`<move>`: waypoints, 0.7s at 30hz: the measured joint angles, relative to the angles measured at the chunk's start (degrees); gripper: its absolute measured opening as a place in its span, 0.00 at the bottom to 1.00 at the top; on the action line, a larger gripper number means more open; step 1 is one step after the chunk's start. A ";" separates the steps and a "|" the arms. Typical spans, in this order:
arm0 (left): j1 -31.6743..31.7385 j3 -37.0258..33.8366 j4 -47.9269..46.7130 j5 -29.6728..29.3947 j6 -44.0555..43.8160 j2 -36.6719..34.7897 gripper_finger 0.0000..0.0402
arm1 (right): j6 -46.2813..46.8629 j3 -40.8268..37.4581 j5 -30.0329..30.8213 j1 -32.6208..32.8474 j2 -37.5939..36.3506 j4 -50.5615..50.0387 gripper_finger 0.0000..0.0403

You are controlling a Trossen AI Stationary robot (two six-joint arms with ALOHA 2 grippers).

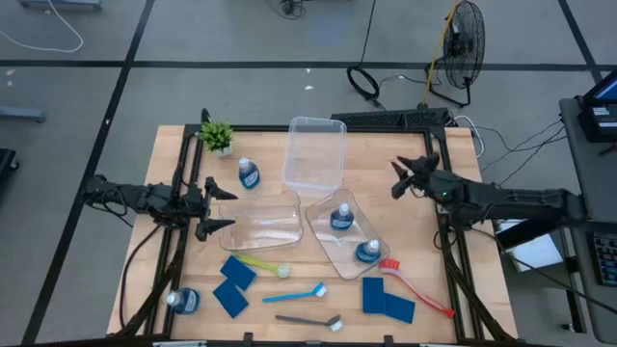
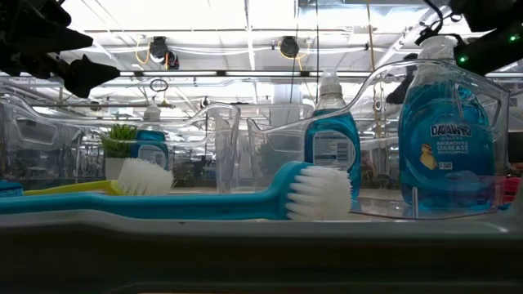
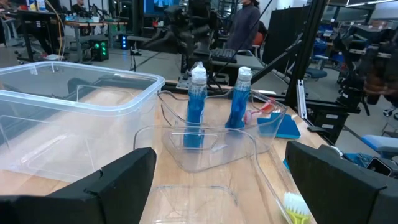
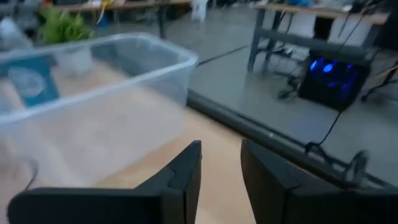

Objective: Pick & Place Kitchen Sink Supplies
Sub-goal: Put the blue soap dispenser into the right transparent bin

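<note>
1. two bottles of blue liquid [image 1: 340,218] [image 1: 367,252] stand inside a clear bin [image 1: 344,231] that lies at an angle just right of the frame's centre in the high view; the left wrist view shows them upright, side by side, white caps up.
2. a third bottle [image 1: 249,173] stands on the bare table [image 1: 424,294] above and left of centre, near a small potted plant [image 1: 217,136] at the upper left of the tabletop. a fourth bottle [image 1: 182,301] sits at the lower left corner.
3. two blue sponges [image 1: 237,272] [image 1: 230,298] lie lower left of centre, touching or nearly so; two more [image 1: 375,294] [image 1: 399,308] lie at the lower right, edge to edge.
4. the yellow-green brush [image 1: 260,263] lies just below a second clear bin [image 1: 258,222]; the light-blue brush [image 1: 295,292] lies below it, and the dark-grey brush [image 1: 308,320] near the bottom edge. the red brush [image 1: 415,284] slants toward the lower right, its head just beside the angled bin.
5. a third, empty-looking clear bin [image 1: 314,152] stands above centre.
6. the left gripper [image 1: 214,207] hovers at the left end of the second bin, fingers spread wide with nothing between them.
7. the right gripper [image 1: 401,177] hangs at the upper right of the table, apart from every item; its fingers [image 4: 186,171] stand close with a narrow gap, holding nothing.
</note>
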 joint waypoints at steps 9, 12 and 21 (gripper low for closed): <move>0.01 0.00 0.02 0.00 -0.01 0.00 0.90 | -6.51 -1.91 -0.16 -3.61 -12.61 1.37 0.21; 0.01 0.00 0.02 0.00 0.01 0.00 0.90 | -7.37 -2.59 -0.53 -3.56 -17.16 2.31 0.19; 0.00 0.00 0.00 0.00 0.01 0.00 0.90 | -5.78 -5.04 -9.21 -3.56 -27.01 3.17 0.18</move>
